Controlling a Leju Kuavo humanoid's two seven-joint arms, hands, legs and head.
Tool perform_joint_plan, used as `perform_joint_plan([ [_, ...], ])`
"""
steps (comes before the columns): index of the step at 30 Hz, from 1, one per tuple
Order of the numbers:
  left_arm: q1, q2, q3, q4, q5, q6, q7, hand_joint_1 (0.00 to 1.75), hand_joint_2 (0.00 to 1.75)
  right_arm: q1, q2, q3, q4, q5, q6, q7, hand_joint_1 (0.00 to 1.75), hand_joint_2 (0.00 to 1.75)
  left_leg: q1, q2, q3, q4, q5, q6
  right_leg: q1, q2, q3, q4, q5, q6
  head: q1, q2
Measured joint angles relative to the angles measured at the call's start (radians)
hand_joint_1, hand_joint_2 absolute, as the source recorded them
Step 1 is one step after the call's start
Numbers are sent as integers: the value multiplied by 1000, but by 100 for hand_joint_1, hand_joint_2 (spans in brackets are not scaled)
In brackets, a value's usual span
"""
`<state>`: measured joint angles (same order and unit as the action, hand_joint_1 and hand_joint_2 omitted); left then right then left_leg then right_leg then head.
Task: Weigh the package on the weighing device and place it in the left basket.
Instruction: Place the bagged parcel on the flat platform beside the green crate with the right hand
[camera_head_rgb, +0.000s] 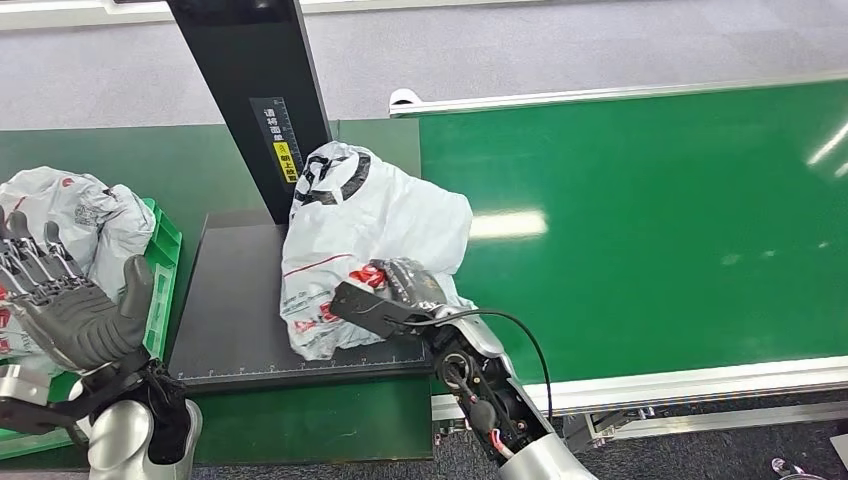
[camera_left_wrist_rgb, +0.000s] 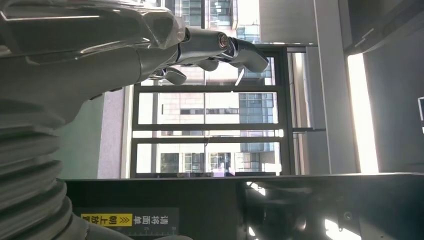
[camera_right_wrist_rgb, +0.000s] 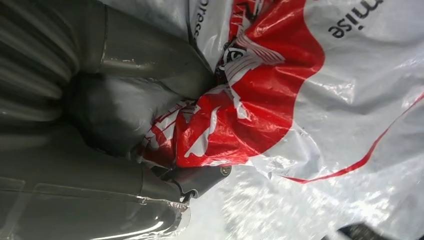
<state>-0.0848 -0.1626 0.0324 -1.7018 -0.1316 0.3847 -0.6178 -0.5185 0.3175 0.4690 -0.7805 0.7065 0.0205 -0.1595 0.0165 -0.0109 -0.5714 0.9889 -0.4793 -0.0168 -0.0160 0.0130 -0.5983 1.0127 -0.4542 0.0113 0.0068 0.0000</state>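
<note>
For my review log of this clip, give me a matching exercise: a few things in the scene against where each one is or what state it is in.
Things:
1. package
2. right hand
3. left hand
4. green basket

Places or states:
A. raised with fingers apart, holding nothing
B. held above the black weighing platform, partly over its edge toward the green belt
C. beside the platform, holding another white bag
D. gripping bunched red and white plastic

Pairs: 1-B, 2-D, 3-A, 4-C
</note>
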Motion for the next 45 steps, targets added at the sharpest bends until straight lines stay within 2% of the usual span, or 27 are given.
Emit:
perform_joint_plan([
  [3,-9,-2,1,6,0,-1,0,0,175,6,16,56,4,-30,32,-21,175,175,0,0,0,0,0,0,0,0,0,0,0,0,0,0],
  [4,-9,-3,1,9,0,-2,1,0,175,11,19,74,0,-46,42,-28,164,175,0,0,0,0,0,0,0,0,0,0,0,0,0,0],
  [7,-10,-5,1,19,2,-7,1,0,175,32,18,126,-39,-119,88,-55,33,175,0,0,0,0,0,0,0,0,0,0,0,0,0,0],
  [8,-10,-5,1,22,3,-10,0,0,175,41,15,142,-63,-151,106,-69,0,175,0,0,0,0,0,0,0,0,0,0,0,0,0,0],
  [13,-5,-6,2,33,13,-24,-14,0,175,100,-15,189,-251,-365,189,-163,0,175,0,0,0,0,0,0,0,0,0,0,0,0,0,0],
  [18,0,-7,2,37,19,-36,-23,0,175,136,-49,200,-403,-495,230,-220,0,175,0,0,0,0,0,0,0,0,0,-1,0,0,0,0],
  [21,11,-9,-1,40,13,-48,-24,0,175,155,-65,193,-477,-562,203,-258,0,175,0,0,0,0,0,0,0,0,0,-1,0,0,0,0],
  [24,19,-11,-12,42,-14,-72,-11,0,175,170,-76,164,-547,-612,136,-278,0,175,0,0,0,0,0,0,0,0,0,-1,0,0,0,0],
  [29,20,-14,-37,66,-60,-118,21,0,175,191,-95,80,-660,-635,1,-284,0,175,0,0,0,0,0,0,0,0,0,-1,0,0,0,0],
  [33,20,-15,-47,84,-66,-125,25,0,175,205,-106,38,-712,-635,-20,-284,0,175,0,0,0,0,0,0,0,0,0,-1,0,0,0,0],
  [45,10,-15,-69,125,-115,-176,62,0,175,237,-120,-9,-766,-594,-98,-288,0,175,0,0,0,0,0,0,0,0,0,-1,0,0,0,0],
])
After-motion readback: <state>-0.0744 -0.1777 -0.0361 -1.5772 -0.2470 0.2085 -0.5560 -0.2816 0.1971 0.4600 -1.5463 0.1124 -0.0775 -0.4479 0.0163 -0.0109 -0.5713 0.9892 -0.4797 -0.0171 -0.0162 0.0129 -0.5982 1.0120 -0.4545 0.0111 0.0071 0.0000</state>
